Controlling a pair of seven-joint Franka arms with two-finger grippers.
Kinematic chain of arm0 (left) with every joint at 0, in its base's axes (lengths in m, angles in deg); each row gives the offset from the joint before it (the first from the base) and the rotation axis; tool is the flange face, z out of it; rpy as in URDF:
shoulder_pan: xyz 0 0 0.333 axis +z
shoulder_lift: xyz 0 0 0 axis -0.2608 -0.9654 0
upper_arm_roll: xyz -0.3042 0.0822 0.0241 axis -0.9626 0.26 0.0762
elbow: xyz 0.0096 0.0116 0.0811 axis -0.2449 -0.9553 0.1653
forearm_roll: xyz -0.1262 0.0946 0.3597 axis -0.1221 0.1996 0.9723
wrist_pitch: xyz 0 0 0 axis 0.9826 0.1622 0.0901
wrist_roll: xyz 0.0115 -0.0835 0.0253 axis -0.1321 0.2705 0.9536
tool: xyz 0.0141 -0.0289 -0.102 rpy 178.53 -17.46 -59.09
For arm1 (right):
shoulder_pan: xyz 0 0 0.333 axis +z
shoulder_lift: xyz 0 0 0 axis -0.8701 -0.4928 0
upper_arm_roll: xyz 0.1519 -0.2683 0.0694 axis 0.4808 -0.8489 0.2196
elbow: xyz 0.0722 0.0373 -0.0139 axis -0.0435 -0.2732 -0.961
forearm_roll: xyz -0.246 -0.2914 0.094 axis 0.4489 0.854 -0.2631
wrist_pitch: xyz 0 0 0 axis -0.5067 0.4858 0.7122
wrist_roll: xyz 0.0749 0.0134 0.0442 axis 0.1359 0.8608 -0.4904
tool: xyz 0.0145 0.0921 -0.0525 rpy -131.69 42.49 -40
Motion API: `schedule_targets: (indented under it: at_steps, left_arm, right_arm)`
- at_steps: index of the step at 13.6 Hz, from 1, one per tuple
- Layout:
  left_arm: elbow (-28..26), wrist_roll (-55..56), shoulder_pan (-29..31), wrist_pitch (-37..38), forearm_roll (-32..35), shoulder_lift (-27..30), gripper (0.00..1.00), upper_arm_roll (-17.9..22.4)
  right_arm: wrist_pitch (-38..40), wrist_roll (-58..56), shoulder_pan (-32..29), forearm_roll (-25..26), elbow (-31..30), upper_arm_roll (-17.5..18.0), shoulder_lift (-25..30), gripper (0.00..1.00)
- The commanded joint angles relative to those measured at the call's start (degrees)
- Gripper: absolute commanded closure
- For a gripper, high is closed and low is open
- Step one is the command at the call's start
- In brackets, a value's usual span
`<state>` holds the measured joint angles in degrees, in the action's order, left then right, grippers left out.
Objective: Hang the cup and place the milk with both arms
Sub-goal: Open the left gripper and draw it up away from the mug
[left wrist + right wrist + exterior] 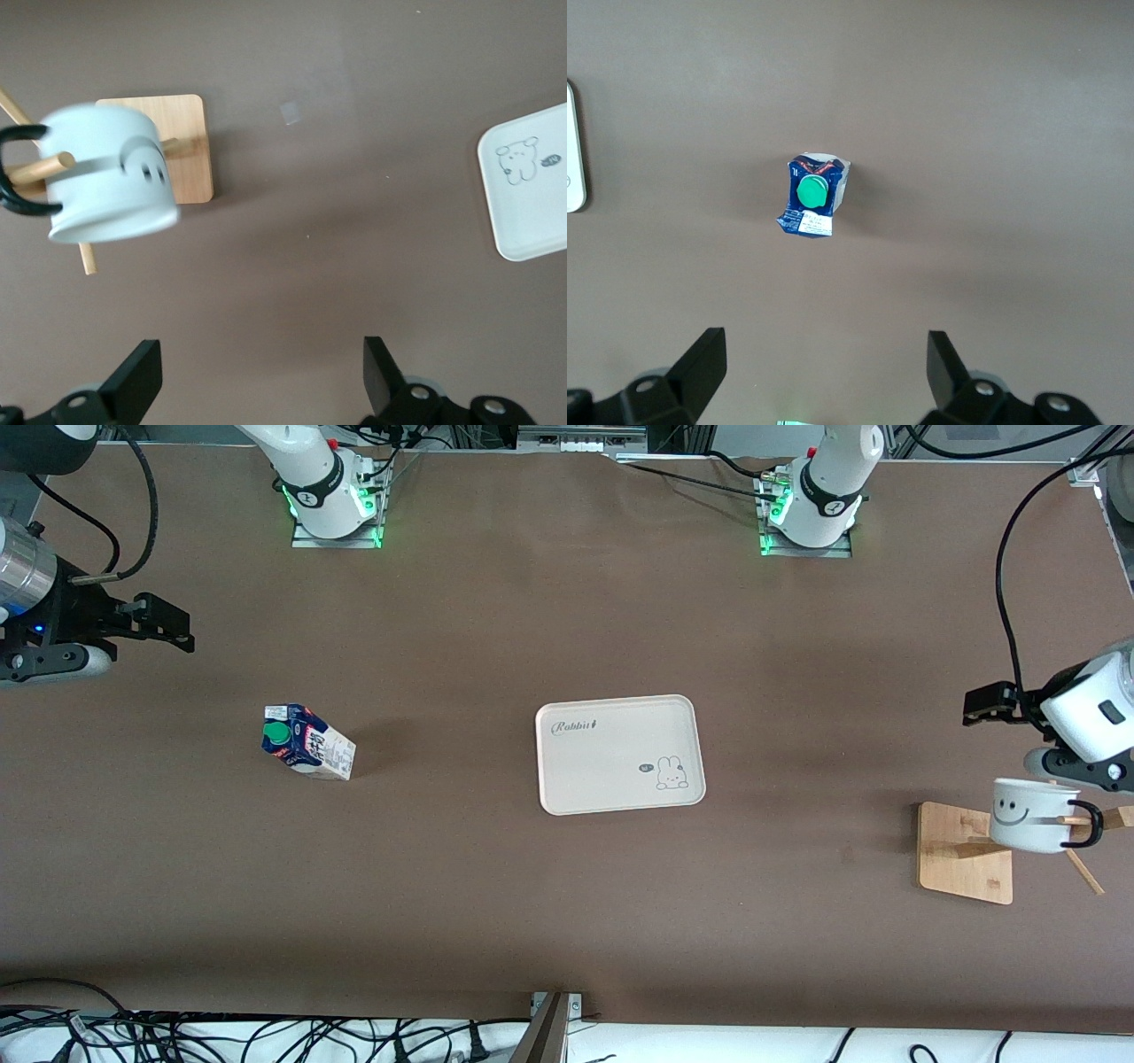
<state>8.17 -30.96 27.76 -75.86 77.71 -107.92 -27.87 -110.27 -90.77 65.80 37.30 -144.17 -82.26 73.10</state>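
The white cup with the smiley face hangs by its black loop handle on a peg of the wooden rack at the left arm's end of the table. The cup and the rack also show in the left wrist view. My left gripper is open and empty, up in the air beside the cup, not touching it; it also shows in the left wrist view. The milk stands on the table toward the right arm's end. In the right wrist view the milk shows its green cap. My right gripper is open and empty, well apart from the milk; it also shows in the right wrist view.
A cream tray with a rabbit print lies at the table's middle, nothing on it. It shows at the edge of the left wrist view and of the right wrist view. Cables lie along the table's near edge.
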Motion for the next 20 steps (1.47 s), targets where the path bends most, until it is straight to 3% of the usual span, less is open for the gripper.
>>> schedule_targets:
  at_steps: [1, 3, 5, 7, 9, 11, 15, 20]
  left_arm:
    - [-0.91, 2.19, 0.19, 0.64, -1.3, 1.02, 0.0, 0.21]
    - [-5.89, 4.48, -2.35, -0.58, -1.21, 5.14, 0.0, 1.53]
    - [-14.66, 4.49, -10.93, -8.8, -2.51, 11.63, 0.0, 12.9]
    - [-23.8, 4.31, -13.25, -18.3, -11.54, 17.51, 0.0, 19.61]
    - [-30.33, 4.14, -14.31, -24.04, -9.67, 21.84, 0.0, 20.08]
    - [-30.53, 3.78, -14.75, -24.14, -2.47, 22.21, 0.0, 19.65]
    - [-30.09, 5.01, -13.96, -21.79, -7.26, 21.59, 0.0, 19.47]
    - [-26.49, 9.14, -14.58, -16.14, -7.54, 19.83, 0.0, 19.29]
  right_arm:
    - [0.77, 0.29, -1.02, 0.3, 0.37, 0.96, 0.0, 0.0]
    - [0.86, 0.29, -1.02, 0.3, 0.37, 0.96, 0.0, 0.0]
    - [0.77, 0.29, -1.02, 0.3, 0.37, 0.96, 0.09, 0.0]
    - [0.86, 0.29, -1.02, 0.3, 0.37, 0.96, 0.0, 0.0]
    - [0.77, 0.29, -1.02, 0.3, 0.37, 0.88, 0.0, 0.0]
    - [0.77, 0.29, -1.02, 0.3, 0.37, 0.96, 0.0, 0.0]
    - [0.68, 0.29, -1.02, 0.3, 0.45, 0.96, 0.0, 0.0]
    - [0.77, 0.29, -1.02, 0.3, 0.63, 0.96, 0.0, 0.0]
